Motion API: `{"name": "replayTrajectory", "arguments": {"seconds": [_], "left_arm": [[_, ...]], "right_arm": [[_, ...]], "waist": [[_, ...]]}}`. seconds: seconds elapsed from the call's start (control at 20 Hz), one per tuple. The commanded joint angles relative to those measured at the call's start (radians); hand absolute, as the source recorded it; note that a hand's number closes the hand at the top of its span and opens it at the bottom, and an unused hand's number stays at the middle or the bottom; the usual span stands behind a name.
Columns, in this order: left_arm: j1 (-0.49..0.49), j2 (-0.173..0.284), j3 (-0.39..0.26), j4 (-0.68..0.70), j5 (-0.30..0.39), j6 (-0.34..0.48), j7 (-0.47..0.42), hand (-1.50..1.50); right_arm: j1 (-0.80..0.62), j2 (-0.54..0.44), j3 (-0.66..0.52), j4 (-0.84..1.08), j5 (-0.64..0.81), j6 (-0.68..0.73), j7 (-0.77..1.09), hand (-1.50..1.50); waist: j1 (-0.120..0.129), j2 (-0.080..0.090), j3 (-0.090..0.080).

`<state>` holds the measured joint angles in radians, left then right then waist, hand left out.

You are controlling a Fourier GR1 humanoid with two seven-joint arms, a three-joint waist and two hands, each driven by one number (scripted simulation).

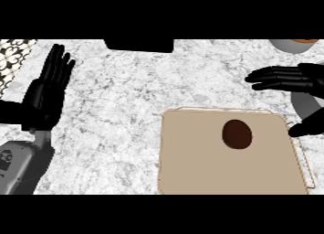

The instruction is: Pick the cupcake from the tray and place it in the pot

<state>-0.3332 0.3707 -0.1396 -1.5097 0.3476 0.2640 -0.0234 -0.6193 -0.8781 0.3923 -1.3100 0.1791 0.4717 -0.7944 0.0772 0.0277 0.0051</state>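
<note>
At the far left the left hand (pixel 46 91) rests open, fingers straight up, taking no part. The cupcake (pixel 237 134) sits untouched on the beige tray (pixel 191 173), so the pick looks not yet begun. The right hand (pixel 295 80) hovers beyond the tray's right corner, fingers spread, holding nothing; it must come down and back over the cupcake. A grey pot (pixel 305 105), mostly hidden, lies beneath that hand; nothing blocks the path.

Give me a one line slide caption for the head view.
Right hand open above the beige tray holding the brown cupcake; left hand rests open at left.
</note>
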Motion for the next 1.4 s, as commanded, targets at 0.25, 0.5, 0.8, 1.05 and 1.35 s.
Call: {"name": "replayTrajectory", "arguments": {"seconds": [0.25,0.5,0.8,1.05,1.35], "left_arm": [[-0.024,-0.024,0.020,0.067,-0.020,0.003,-0.025,0.00],[0.011,-0.013,0.029,0.013,-0.024,0.008,0.021,0.00],[0.011,-0.009,0.065,0.041,-0.021,-0.022,0.006,0.00],[0.052,-0.006,0.089,0.032,-0.028,-0.032,-0.013,0.00],[0.069,-0.021,0.079,-0.042,-0.056,-0.007,0.039,0.00]], "right_arm": [[-0.127,0.048,0.210,0.218,0.251,-0.024,-0.271,-1.50],[-0.154,0.103,0.276,0.332,0.331,-0.073,-0.266,-1.50],[-0.173,0.182,0.329,0.396,0.383,-0.092,-0.269,-1.50],[-0.145,0.210,0.326,0.423,0.389,-0.158,-0.337,-1.50],[-0.109,0.262,0.323,0.451,0.413,-0.225,-0.337,-1.50]], "waist": [[-0.028,-0.010,-0.004],[-0.041,-0.019,-0.004],[-0.056,-0.021,-0.005],[-0.064,-0.025,-0.005],[-0.064,-0.026,-0.005]]}}
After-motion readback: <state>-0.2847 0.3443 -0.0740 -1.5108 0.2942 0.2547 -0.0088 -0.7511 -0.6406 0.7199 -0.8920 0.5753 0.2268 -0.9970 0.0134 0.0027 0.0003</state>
